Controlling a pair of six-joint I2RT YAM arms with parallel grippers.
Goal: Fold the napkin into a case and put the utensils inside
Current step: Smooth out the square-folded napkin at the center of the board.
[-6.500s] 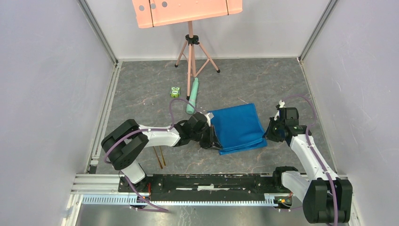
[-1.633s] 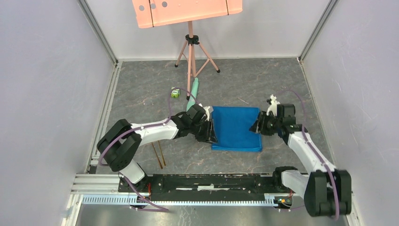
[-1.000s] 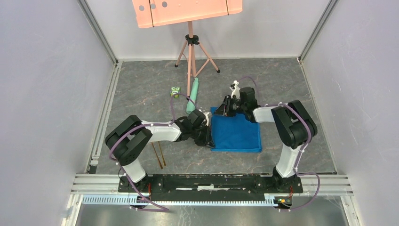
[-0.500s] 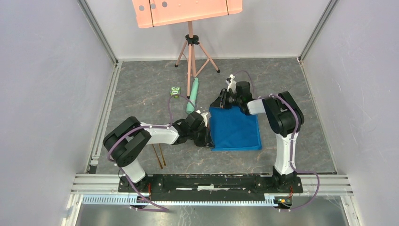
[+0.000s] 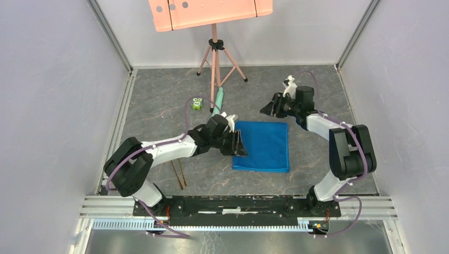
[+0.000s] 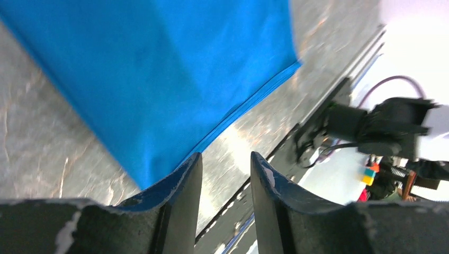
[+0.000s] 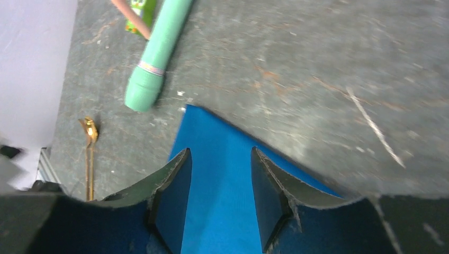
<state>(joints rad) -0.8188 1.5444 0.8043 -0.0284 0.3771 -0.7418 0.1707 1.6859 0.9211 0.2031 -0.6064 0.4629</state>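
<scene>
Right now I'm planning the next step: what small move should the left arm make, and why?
Probably close the left tool on the left edge of the napkin to start another fold: the cloth lies flat as a wide rectangle, not yet a narrow case; the tool stands open; the utensils lie apart.

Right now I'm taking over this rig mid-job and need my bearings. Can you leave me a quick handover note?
Left tool: open, empty, at the napkin's left edge.
Right tool: open, empty, beyond its far edge.
Napkin: folded flat into a rectangle, mid-table.
Utensils: on the table, left of the napkin and apart from it.
Done: first folds.
Left: finish folding, then slide the utensils inside.
</scene>
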